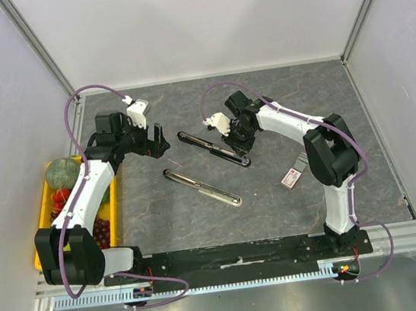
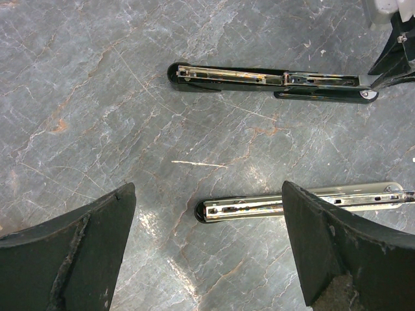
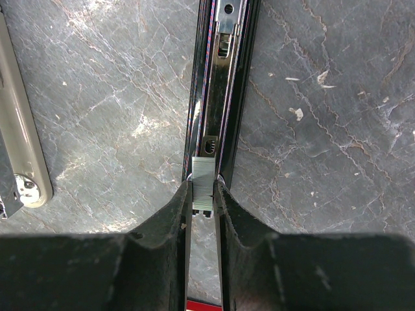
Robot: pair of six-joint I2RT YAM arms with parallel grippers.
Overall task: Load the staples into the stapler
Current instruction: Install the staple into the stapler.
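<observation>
Top external view showed the grey table, a yellow bin at its nine o'clock edge. Left gripper hung wide open and empty, at ten o'clock of the silver stapler. Right gripper sat over the black stapler and its open channel. The staple box lay at four o'clock of that stapler. Nearly closed, the right fingers pinched a grey staple strip.

Glossy black stapler, metallic grey staples, matt stone-look tabletop
</observation>
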